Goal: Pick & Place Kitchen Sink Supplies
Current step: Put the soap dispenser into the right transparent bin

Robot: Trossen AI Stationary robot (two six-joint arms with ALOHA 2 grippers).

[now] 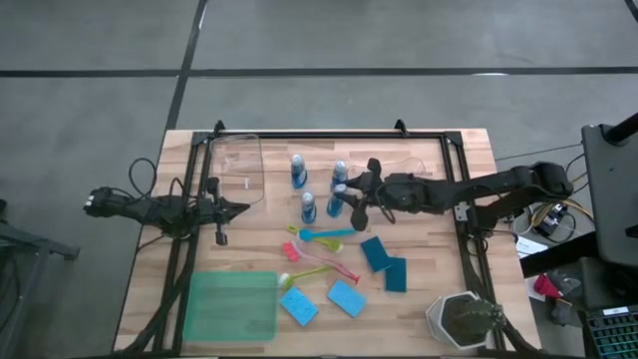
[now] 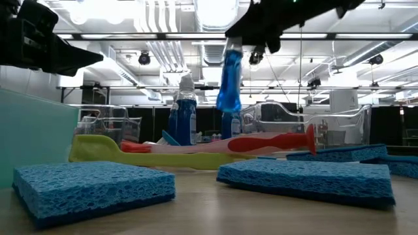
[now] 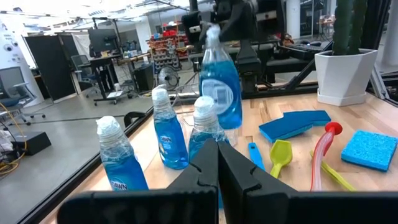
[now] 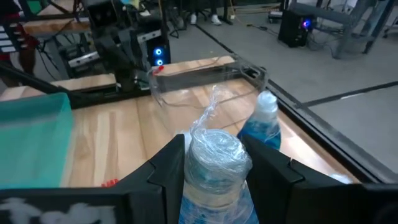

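Observation:
Four blue bottles with pale caps. Three stand on the table [image 3: 118, 158], [image 3: 168, 134], [image 3: 205, 121]; the fourth [image 1: 337, 199] hangs in my right gripper [image 1: 351, 197], which is shut on it. The blue [image 1: 324, 235], yellow-green [image 1: 309, 271] and pink [image 1: 339, 267] brushes lie flat near the table's middle. Two teal sponges [image 1: 376, 252], [image 1: 396, 274] and two blue ones [image 1: 346, 297], [image 1: 298, 306] lie flat toward the near edge. My left gripper [image 1: 239, 209] is shut and touches nothing, left of the bottles. My right gripper pinches the bottle's pale cap [image 4: 214, 152], wrapped in clear film, between its two fingers [image 4: 171, 168]. The fingers come from the table's right side, about level. The bottle [image 2: 230, 81] hangs below them, near upright, lifted clear of the table.
A clear bin [image 1: 236, 170] stands at the far left and another [image 1: 419, 165] at the far right. A green tray [image 1: 231, 306] sits at the near left. The white pot with a plant [image 1: 464, 321] is at the near right corner.

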